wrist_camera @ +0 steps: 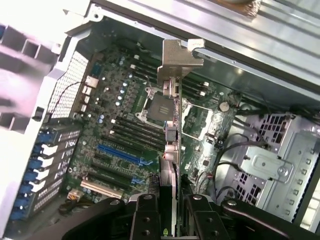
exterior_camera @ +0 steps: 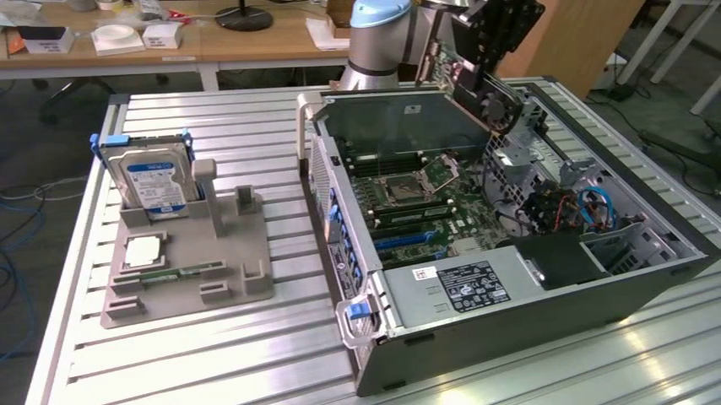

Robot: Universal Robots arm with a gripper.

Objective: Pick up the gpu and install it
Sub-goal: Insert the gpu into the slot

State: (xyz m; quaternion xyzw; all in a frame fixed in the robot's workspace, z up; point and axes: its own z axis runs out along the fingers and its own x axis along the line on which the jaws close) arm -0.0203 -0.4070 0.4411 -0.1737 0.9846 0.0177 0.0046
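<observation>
A robot arm's black two-fingered gripper [wrist_camera: 170,205] is clamped on the gpu [exterior_camera: 479,84], a thin green circuit card with a black cooler shroud and a metal end bracket. It holds the card in the air above the far rim of an open dark-grey desktop computer case [exterior_camera: 496,325], at about one o'clock in the exterior view. The card hangs tilted, clear of the green motherboard [exterior_camera: 417,198] below it and not seated in any slot.

From the wrist camera the gpu is seen edge-on between the fingers [wrist_camera: 145,215]. Its folded silver bracket [wrist_camera: 177,57] points away from the gripper and floats over the board's empty square processor socket [wrist_camera: 160,107]. Long blue expansion slots [wrist_camera: 120,155] lie open just beside the card's line, and a perforated silver drive cage [wrist_camera: 270,160] stands well apart on the other side.

At nine o'clock in the exterior view, a grey moulded parts holder [exterior_camera: 186,291] sits on the ribbed aluminium table [exterior_camera: 225,354]. It carries an upright silver hard drive with a blue label [exterior_camera: 152,181], a flat square silver processor [exterior_camera: 141,251] and a small green memory stick [exterior_camera: 186,272]. A labelled grey power supply [exterior_camera: 474,283] fills the case's corner at five o'clock.
</observation>
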